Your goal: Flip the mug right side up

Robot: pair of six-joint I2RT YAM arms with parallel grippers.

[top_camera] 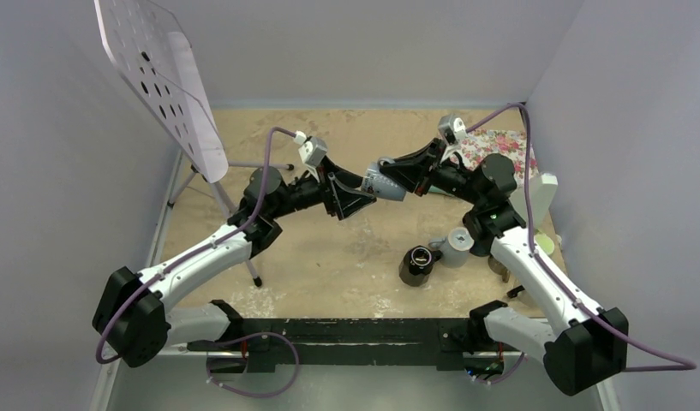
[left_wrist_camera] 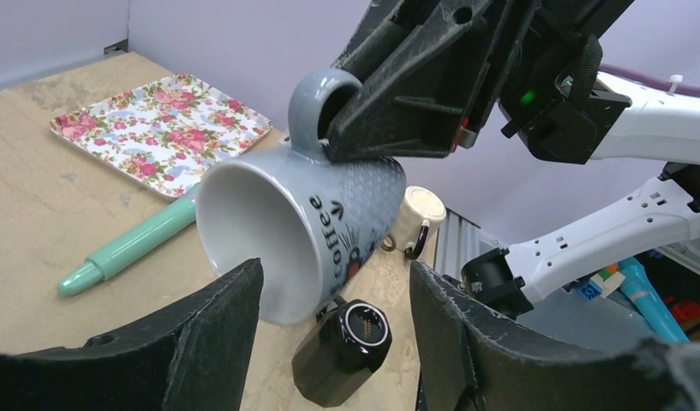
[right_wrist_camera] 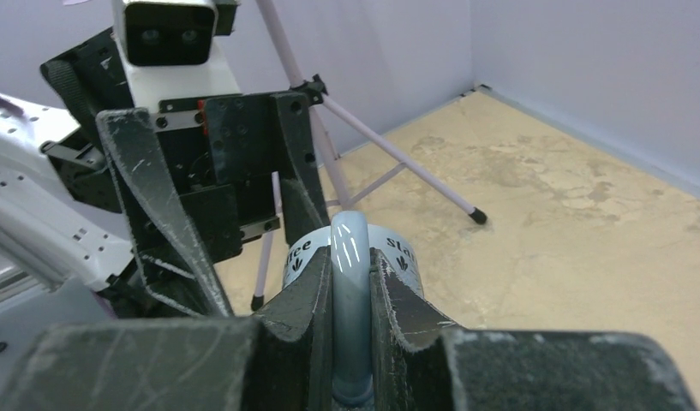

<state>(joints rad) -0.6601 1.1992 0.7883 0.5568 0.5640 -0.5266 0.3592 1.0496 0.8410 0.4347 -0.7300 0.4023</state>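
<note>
Hemmed in by plain pale-lavender walls [top_camera: 372, 51]; mottled tan desk [top_camera: 346, 257] below, with a tripod-mounted perforated panel [top_camera: 158, 68] at left.

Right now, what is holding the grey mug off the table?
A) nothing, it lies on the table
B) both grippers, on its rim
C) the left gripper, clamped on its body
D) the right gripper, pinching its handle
D: the right gripper is shut on the handle of the mug, which hangs tilted in the air, while the left gripper stands open on either side of it.
</note>
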